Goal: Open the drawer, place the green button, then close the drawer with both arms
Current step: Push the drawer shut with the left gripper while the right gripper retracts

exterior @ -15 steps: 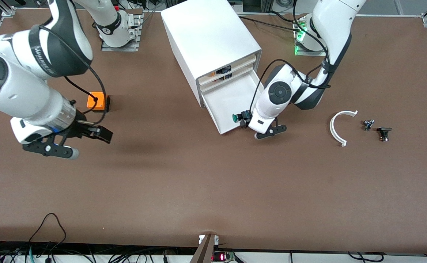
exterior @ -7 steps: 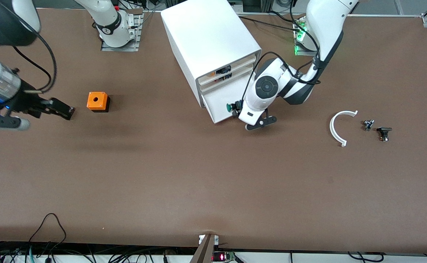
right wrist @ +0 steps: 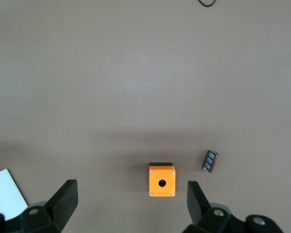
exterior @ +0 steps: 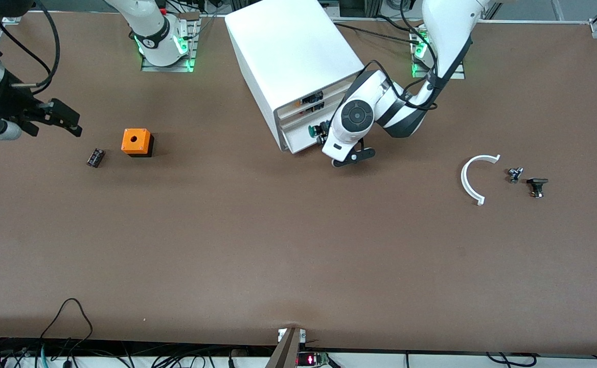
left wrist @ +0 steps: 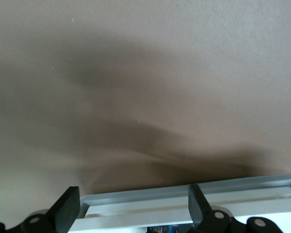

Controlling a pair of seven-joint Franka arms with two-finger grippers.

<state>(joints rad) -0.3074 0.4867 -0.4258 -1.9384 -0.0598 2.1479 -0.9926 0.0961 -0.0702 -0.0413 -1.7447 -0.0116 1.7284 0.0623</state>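
The drawer [exterior: 298, 139] has slid nearly shut, pushed by the left end effector [exterior: 340, 153].

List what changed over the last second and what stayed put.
The left hand pushed the drawer nearly shut, carrying the button inward. The right hand pulled away toward its end of the table, uncovering a small dark cylinder. The orange box and the white cabinet stayed.

The drawer [exterior: 302, 137], a shallow white tray low in the white cabinet [exterior: 291, 61], stands almost shut. The green-capped button [exterior: 313, 131] lies at its front edge.
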